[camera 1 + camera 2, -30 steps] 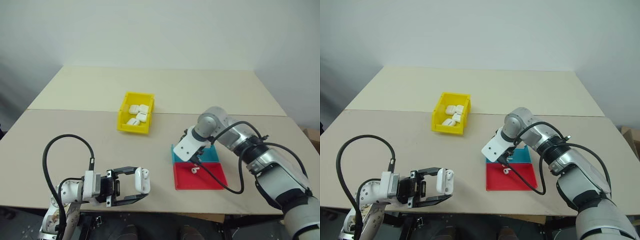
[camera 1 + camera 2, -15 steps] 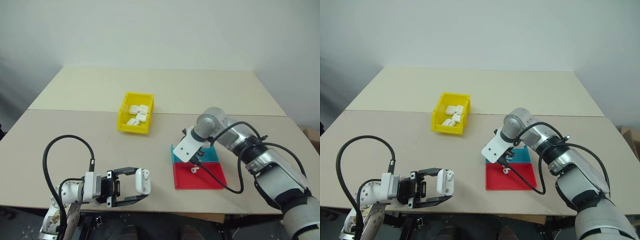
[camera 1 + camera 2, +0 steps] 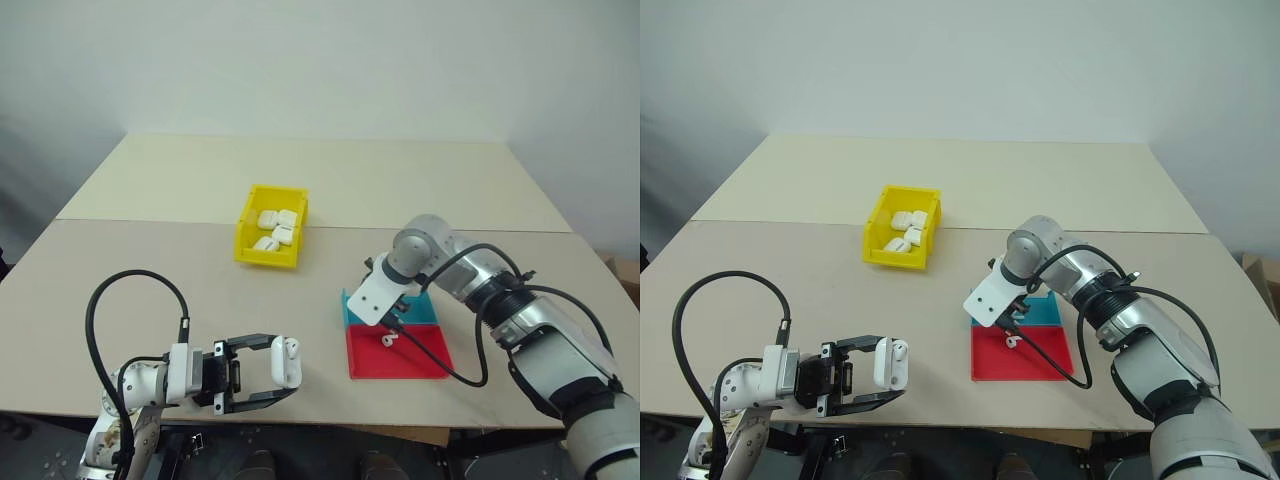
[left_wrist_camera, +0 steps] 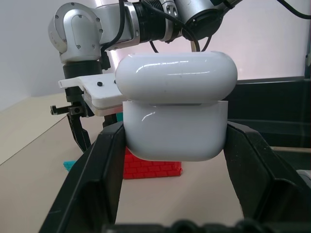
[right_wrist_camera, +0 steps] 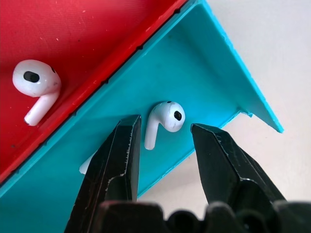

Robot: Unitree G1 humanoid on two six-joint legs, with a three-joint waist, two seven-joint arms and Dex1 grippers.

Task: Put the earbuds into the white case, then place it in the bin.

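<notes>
1. Left gripper (image 3: 268,374), nearest the viewer at the table's (image 3: 150,280) front edge: it is pointing sideways toward the robot's right, its two black fingers pinching the white case (image 4: 176,107) between them.
2. White case: it is sitting upright in that grip, its hinged lid standing open, and it is being held off the table surface.
3. Red tray (image 3: 420,360), to the right near the front edge: it is holding one of the earbuds (image 5: 36,86), which is lying on the tray floor.
4. Blue tray (image 5: 204,58), touching the red tray's far side: the second earbud (image 5: 163,119) is lying inside it, close to the tray's wall.
5. Right gripper (image 5: 163,145): it is pointing steeply downward over the blue tray, its fingers parted and standing on either side of that earbud's stem, not gripping it.
6. Bin (image 3: 271,226), farther back and left of centre, well apart from both grippers: the yellow container is holding several white cases.
</notes>
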